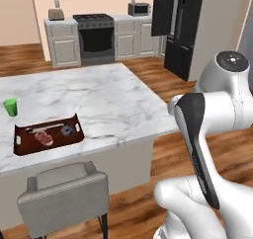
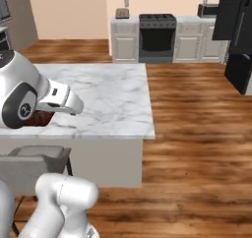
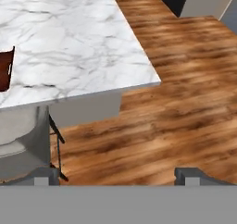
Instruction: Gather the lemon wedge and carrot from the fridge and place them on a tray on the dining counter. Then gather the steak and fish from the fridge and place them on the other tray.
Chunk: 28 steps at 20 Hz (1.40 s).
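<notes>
In the left base view, a green cup (image 1: pixel 10 106) stands at the far left edge, on the dining counter (image 1: pixel 99 95), the white marble top that spans the left and middle of the frame. Just below and right of the cup, in the lower left, a dark brown tray (image 1: pixel 47 134) lies on the marble. On it sit the steak (image 1: pixel 43 137), a small pinkish slab, and to its right the fish (image 1: pixel 66 130), a small dark grey lump; the two are near each other but apart, and a thin pale utensil (image 1: pixel 37 130) lies just above the steak. A grey chair (image 1: pixel 66 196) stands below the tray, against the counter's near edge. In the upper middle, an oven range (image 1: pixel 95 38) stands between white cabinets, with a toaster (image 1: pixel 56 14) on the worktop to its left. At the upper right is the fridge (image 1: pixel 179 28), black, one door open.

In the hand view, the counter fills the upper left, a corner of the tray shows at the left edge, and wood floor (image 3: pixel 176 98) covers the right. The gripper (image 3: pixel 118 177) is at the bottom, its two fingertips (image 3: pixel 44 176) spread wide apart, with nothing between them.
</notes>
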Available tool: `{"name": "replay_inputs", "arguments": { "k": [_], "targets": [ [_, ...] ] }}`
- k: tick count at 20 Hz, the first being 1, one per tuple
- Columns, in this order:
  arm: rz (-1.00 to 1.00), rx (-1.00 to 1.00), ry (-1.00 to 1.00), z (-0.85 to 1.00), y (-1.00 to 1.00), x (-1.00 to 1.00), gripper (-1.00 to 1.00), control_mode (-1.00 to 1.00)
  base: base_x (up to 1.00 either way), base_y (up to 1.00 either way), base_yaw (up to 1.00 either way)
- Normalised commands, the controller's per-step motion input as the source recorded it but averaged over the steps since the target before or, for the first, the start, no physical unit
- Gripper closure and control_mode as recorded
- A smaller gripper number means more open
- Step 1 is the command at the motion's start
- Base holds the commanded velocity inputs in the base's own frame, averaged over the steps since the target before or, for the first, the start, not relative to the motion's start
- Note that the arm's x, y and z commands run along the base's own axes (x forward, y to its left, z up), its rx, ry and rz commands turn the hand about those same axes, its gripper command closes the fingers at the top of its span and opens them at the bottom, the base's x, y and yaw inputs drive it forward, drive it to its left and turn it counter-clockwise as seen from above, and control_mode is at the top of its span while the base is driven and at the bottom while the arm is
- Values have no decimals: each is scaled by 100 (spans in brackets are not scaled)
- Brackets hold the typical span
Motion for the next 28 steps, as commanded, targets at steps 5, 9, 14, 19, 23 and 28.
{"name": "replay_inputs", "arguments": {
  "k": [5, 9, 14, 19, 23, 28],
  "targets": [
    [0, 0, 0, 0, 0, 0, -100, 100, 73, -100, -22],
    [0, 0, 0, 0, 0, 0, -100, 100, 77, -100, -20],
    [0, 0, 0, 0, 0, 0, -100, 100, 93, -100, -18],
    [0, 0, 0, 0, 0, 0, -100, 100, 100, -77, -15],
    [0, 0, 0, 0, 0, 0, -100, 100, 100, -20, -11],
    [0, 0, 0, 0, 0, 0, -100, 100, 100, 5, -9]
  ]
}}
